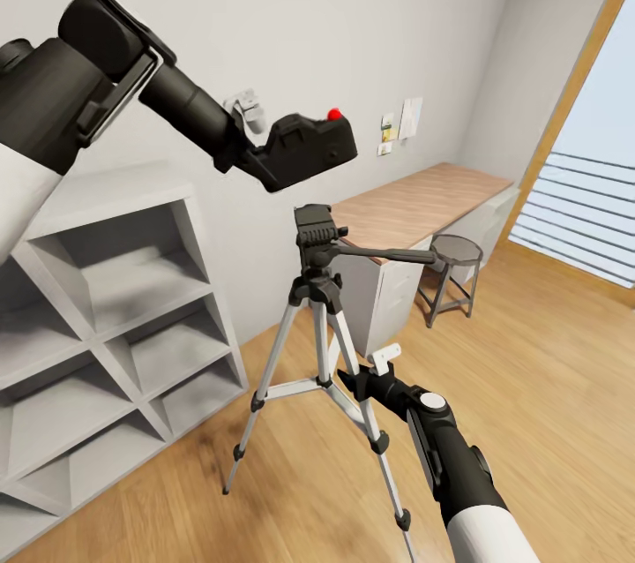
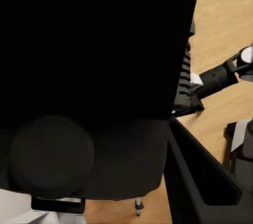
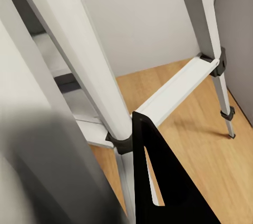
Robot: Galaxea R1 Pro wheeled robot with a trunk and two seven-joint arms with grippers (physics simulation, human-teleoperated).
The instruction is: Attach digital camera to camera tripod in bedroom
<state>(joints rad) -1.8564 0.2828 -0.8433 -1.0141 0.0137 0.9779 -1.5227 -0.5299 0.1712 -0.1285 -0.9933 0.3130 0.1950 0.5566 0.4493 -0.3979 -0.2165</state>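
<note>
Digital camera black, red button up | gripped by left gripper | above camera tripod

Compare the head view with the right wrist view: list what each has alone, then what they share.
Head view alone: the left gripper holding the digital camera above the tripod's black head, plus a wooden desk and a stool.
Right wrist view alone: a close look at a black leg joint.
Shared: the camera tripod's silver legs, the white cube shelves, the wood floor and white wall.
</note>
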